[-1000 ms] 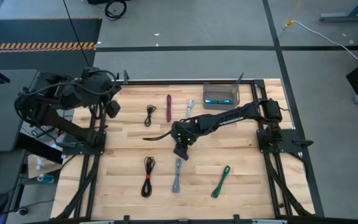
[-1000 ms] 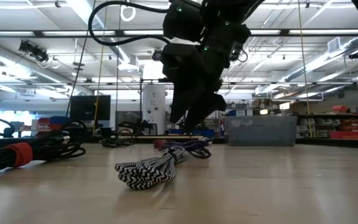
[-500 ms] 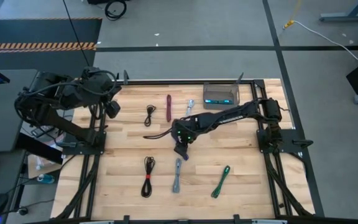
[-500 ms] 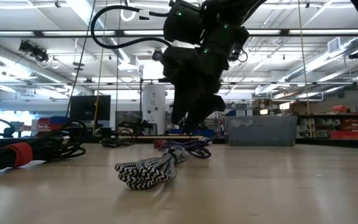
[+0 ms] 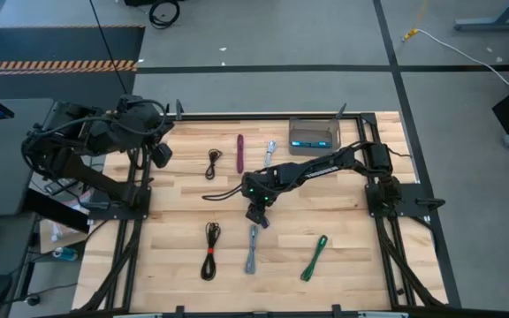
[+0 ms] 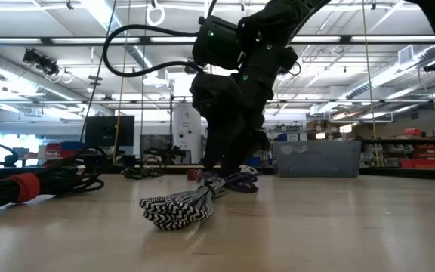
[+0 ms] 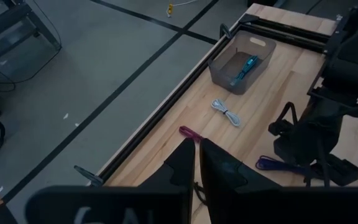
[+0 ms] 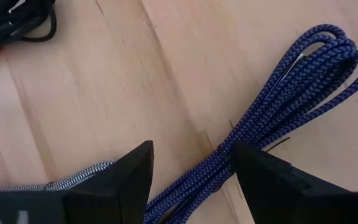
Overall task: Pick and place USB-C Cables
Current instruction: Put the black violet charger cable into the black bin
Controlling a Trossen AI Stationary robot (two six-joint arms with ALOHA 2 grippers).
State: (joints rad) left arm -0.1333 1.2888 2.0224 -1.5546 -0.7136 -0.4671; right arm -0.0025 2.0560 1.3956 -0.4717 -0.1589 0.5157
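Note:
A purple braided USB-C cable (image 8: 284,99) lies bundled on the wooden table near its middle. It also shows in the low view (image 6: 234,181). My right gripper (image 8: 191,155) is open, low over the cable's middle and pointing steeply down, with one finger on either side of the bundle. In the high view, my right gripper (image 5: 256,214) hides most of this cable. My left gripper (image 5: 160,155) is shut, holds nothing and hangs raised near the table's far left corner.
Other cables lie around: grey (image 5: 253,247) just nearer, black with a red tie (image 5: 210,250), green (image 5: 315,257), black (image 5: 214,163), maroon (image 5: 239,152) and white (image 5: 270,152). A translucent grey bin (image 5: 314,135) at the far edge holds a teal cable.
My right gripper has come down toward the purple cable, staying open. Its fingers now reach close to the table on either side of the bundle. The cable has not moved.

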